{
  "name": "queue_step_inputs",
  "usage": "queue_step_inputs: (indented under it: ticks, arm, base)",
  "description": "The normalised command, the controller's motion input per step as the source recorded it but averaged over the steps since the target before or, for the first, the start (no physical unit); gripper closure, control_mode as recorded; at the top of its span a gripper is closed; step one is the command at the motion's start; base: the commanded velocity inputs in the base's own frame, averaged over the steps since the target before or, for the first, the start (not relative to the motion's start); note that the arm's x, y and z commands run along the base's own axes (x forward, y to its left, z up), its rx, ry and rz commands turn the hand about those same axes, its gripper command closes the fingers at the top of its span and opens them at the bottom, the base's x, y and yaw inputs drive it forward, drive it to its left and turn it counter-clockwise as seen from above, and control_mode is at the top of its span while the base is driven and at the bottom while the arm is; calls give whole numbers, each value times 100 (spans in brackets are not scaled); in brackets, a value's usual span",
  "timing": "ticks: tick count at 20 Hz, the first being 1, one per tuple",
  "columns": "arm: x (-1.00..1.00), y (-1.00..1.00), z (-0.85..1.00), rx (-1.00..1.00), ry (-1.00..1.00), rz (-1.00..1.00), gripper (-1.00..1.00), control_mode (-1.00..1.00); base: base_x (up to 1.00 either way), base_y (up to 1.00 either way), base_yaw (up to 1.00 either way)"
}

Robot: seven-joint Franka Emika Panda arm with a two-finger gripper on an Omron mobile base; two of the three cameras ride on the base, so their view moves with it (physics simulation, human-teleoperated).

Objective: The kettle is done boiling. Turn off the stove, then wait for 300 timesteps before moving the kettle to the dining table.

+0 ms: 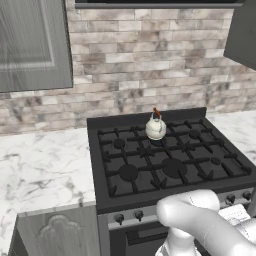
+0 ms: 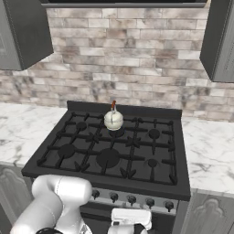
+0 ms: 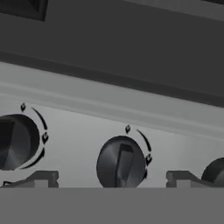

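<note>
We note the stove, black grates, set between marble counters; the kettle sits on a rear burner.

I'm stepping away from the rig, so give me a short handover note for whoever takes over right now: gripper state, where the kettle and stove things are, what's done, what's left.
Gripper: open, holding nothing, its fingertips either side of a knob on the stove front panel.
Kettle: upright on a rear burner of the stove, untouched.
Done: the arm is low at the panel, hand facing the knobs. Whether the burner is already off cannot be told from the pictures.
Left: confirm the stove is off, wait, then carry the kettle to the dining table.
</note>
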Motion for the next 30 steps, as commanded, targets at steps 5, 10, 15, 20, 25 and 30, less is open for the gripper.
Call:
queue_step_inputs:
  ticks: [5, 10, 15, 20, 25, 30]
  arm:
    - [-37, 0, 7, 0, -11, 0, -100, -100]
    - [-26, 0, 24, -3, -7, 0, -100, -100]
    - [-22, 0, 38, -6, -7, 0, -100, -100]
    - [-24, 0, 42, -10, -13, 0, -100, -100]
    - [-17, 0, 56, -11, -10, 0, -100, -100]
    - [-7, 0, 55, -15, -7, 0, -100, -100]
  base:
    - [0, 0, 0]
    - [0, 0, 0]
    - [0, 0, 0]
    - [0, 0, 0]
    - [0, 0, 0]
    - [0, 0, 0]
